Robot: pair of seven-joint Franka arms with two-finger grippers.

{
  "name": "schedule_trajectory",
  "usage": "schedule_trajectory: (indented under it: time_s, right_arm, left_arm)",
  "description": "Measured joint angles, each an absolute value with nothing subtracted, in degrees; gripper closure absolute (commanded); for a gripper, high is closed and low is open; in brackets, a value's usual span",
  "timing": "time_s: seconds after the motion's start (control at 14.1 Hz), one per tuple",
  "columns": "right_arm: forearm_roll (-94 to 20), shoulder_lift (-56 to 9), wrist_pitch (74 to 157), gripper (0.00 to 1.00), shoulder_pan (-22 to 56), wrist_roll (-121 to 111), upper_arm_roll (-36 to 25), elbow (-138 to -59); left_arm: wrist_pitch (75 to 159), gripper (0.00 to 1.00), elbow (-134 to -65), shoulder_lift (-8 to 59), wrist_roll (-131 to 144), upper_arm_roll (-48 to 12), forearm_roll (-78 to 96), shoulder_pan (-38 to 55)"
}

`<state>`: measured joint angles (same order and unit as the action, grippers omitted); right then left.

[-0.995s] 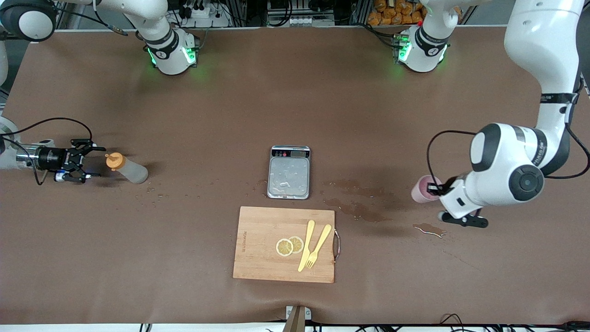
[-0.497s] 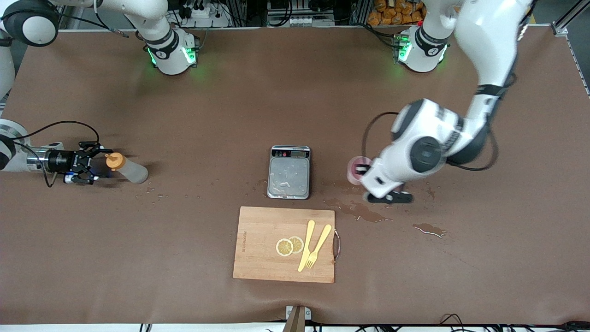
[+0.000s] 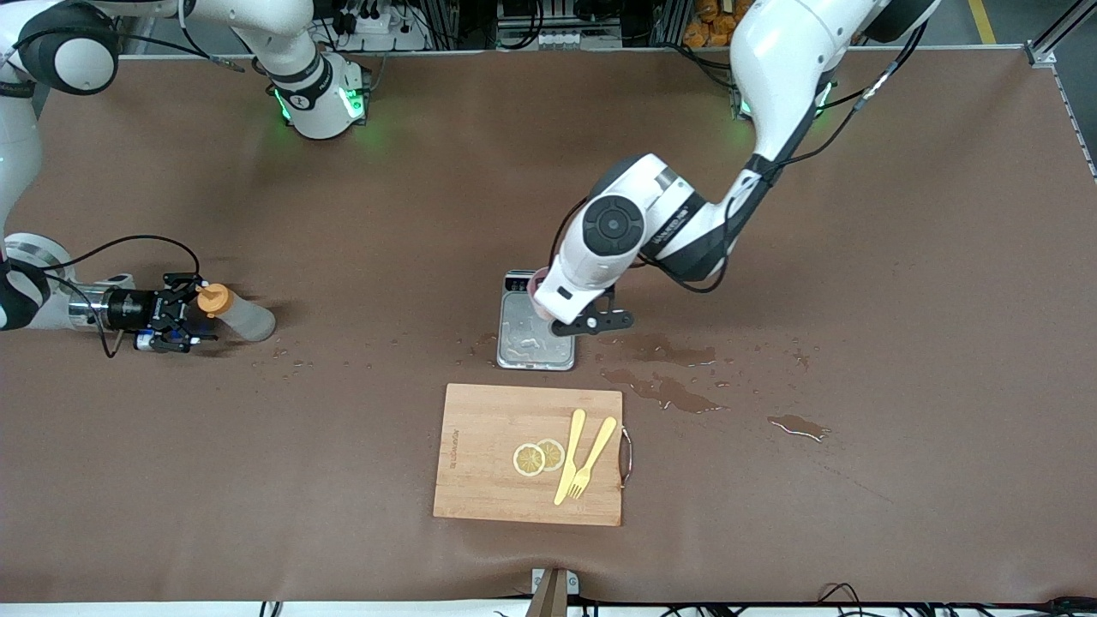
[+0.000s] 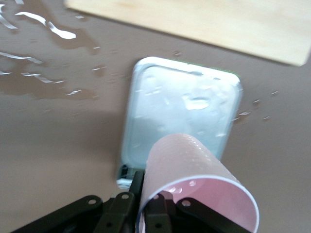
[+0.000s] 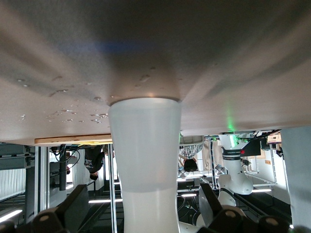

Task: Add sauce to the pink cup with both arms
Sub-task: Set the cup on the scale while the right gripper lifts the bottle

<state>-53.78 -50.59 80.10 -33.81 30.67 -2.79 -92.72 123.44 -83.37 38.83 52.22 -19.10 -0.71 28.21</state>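
Matt brown table cover; wood board; shiny wet metal scale plate; smooth pink cup.

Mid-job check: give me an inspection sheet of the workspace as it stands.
Surface: brown table, wet patches beside the scale.
Job's things: pink cup held over the scale; sauce bottle standing at the right arm's end.
Clutter: cutting board with lemon slices, yellow fork and knife.
Grippers: left gripper shut on the cup's rim; right gripper open at the bottle's body.
Cables: black loops on both wrists.
Surroundings: shelving past the bases.
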Motion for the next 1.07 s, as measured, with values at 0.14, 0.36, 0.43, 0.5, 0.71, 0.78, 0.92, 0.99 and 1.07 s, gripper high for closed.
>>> schedule_trajectory:
  time_s: [0.14, 0.36, 0.43, 0.5, 0.71, 0.78, 0.92, 0.99, 1.07]
  right_arm:
    - [-54.0, -50.7, 80.1, 0.0, -33.3, 30.7, -2.8, -92.8]
    - [-54.9, -50.9, 80.1, 0.0, -32.6, 30.7, -2.8, -93.0]
    - [-55.0, -50.9, 80.1, 0.0, -32.3, 30.7, -2.7, -93.0]
    - [-55.1, -51.0, 80.2, 0.0, -32.0, 30.7, -2.7, -93.2]
    - [-55.5, -51.0, 80.3, 0.05, -31.3, 30.7, -2.7, -93.8]
    - [-55.7, -51.0, 80.3, 0.2, -31.1, 30.7, -2.7, -94.0]
    - [-55.9, -51.0, 80.3, 0.47, -30.9, 30.6, -2.7, -94.1]
    - [-56.0, -51.0, 80.3, 0.54, -30.8, 30.6, -2.7, -94.2]
    - [-56.0, -51.0, 80.2, 0.61, -30.8, 30.6, -2.7, -94.2]
  left_arm:
    - [129.7, 1.0, -83.3, 40.5, 55.3, -15.4, -1.3, 32.7]
    - [134.4, 1.0, -83.1, 42.6, 56.7, -10.0, -1.3, 37.9]
    - [135.1, 1.0, -83.0, 43.0, 56.8, -9.5, -1.3, 38.2]
    - [135.3, 0.91, -82.9, 43.3, 56.8, -9.3, -1.3, 38.2]
    - [135.4, 0.0, -82.2, 43.4, 57.6, -8.6, -1.5, 38.2]
    - [135.4, 0.0, -82.0, 43.3, 57.7, -8.3, -2.2, 38.2]
    - [135.4, 0.0, -81.5, 43.3, 57.9, -8.0, -3.3, 38.3]
    - [135.4, 0.0, -81.2, 43.2, 57.9, -7.9, -3.4, 38.3]
    - [135.4, 0.0, -81.0, 42.9, 57.9, -7.8, -3.5, 38.3]
